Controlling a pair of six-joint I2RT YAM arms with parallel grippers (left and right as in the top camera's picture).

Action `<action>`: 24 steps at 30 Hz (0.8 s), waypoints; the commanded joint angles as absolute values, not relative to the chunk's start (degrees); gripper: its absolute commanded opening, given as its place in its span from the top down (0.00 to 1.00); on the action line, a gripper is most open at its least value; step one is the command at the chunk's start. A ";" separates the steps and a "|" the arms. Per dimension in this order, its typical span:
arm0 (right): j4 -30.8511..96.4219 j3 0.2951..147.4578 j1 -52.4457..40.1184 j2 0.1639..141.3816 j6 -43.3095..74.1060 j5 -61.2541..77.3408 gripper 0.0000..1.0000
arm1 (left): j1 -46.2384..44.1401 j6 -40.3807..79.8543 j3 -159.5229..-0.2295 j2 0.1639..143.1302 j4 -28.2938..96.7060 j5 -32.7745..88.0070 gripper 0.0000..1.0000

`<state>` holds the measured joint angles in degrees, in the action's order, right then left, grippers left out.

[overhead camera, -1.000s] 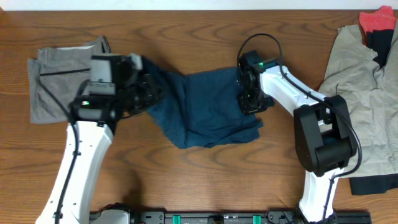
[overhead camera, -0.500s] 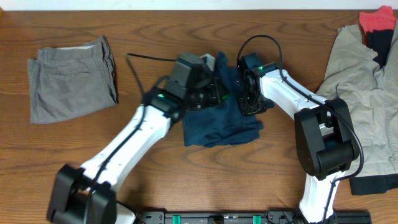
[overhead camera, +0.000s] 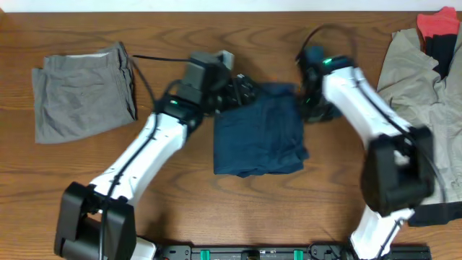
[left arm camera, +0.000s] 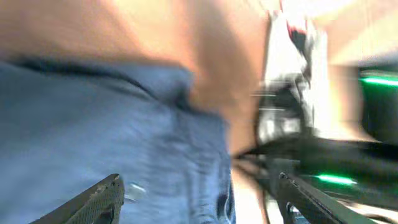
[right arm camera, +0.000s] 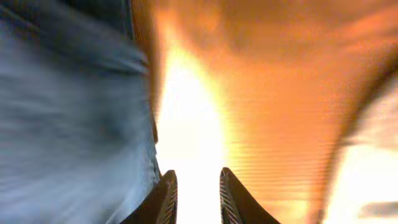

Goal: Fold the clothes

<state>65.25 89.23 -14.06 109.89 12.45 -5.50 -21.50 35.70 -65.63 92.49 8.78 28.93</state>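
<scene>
1. One garment is in play: the navy shorts (overhead camera: 260, 133) lie at the centre of the table (overhead camera: 216, 217), doubled into a rough rectangle. The lower right edge is bunched and uneven.
2. Your left gripper (overhead camera: 242, 90) is at the shorts' upper left corner. In its wrist view the fingers are spread wide over blue cloth with nothing pinched between them.
3. Your right gripper (overhead camera: 312, 108) sits just beside the upper right edge. Its wrist view shows the fingers drawn near each other with a slim gap, bare wood showing through and no fabric in it.
4. Both wrist views are smeared with blur, so I can't say whether either fingertip touches the cloth.
5. Further out, the grey shorts (overhead camera: 83, 90) rest folded at upper left. A beige piece (overhead camera: 419, 94), a red piece (overhead camera: 439, 25) and a black piece (overhead camera: 433, 213) are heaped along the right edge.
6. Watch these risks:
   - A spread left finger could catch the top layer and peel the fold open.
   - The right fingers could clip the edge and drag the whole stack sideways.
   - Folding again over that bunched corner would likely lock in a lump.
   - Both grippers work the same top edge, so they could bump each other.
</scene>
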 commanded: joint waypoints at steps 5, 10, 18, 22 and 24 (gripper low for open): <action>65.43 92.77 -15.57 98.98 6.96 18.83 0.78 | -17.43 23.66 -66.98 95.26 8.84 17.54 0.21; 65.60 90.45 -21.12 100.05 7.29 27.68 0.77 | -17.43 22.50 -67.00 102.08 8.45 16.84 0.21; 61.28 77.71 -28.27 100.95 7.73 27.22 0.76 | -17.45 22.52 -67.00 110.10 12.53 17.06 0.21; 57.65 70.46 -28.42 100.95 9.56 24.69 0.76 | -17.61 22.55 -66.98 111.26 19.38 17.08 0.21; 56.47 66.98 -28.03 100.95 10.70 22.46 0.75 | -17.82 22.52 -66.98 111.24 23.55 17.08 0.21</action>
<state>57.23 70.43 -28.36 100.86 9.02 24.99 -17.47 23.29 -66.83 110.48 20.12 17.63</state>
